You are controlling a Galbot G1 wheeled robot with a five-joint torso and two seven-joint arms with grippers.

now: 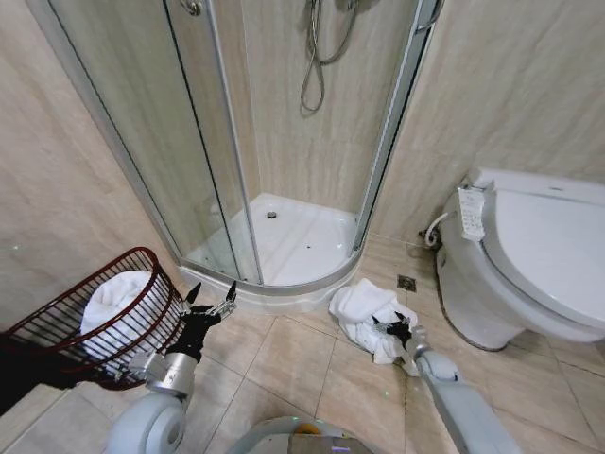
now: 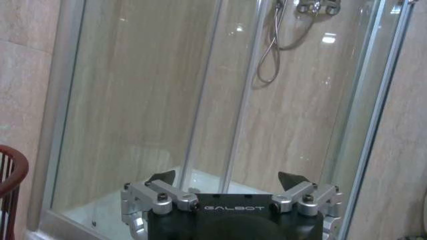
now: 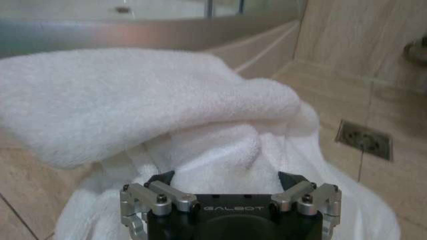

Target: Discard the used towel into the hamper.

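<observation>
Now | right pincer point(image 1: 397, 330) spread, close to towel point(image 1: 364, 312) | hamper point(image 1: 57, 326) far left

White fluffy terry-cloth towel point(image 1: 364, 317), soft & matt, on glossy beige floor tiles point(image 1: 293, 364). Dark reddish-brown round wire hamper point(image 1: 57, 326), thin metal ribs, w/ white cloth inside. Shower enclosure point(image 1: 203, 142): clear smooth glass, satin metal frame. White glossy toilet point(image 1: 534, 251).
</observation>
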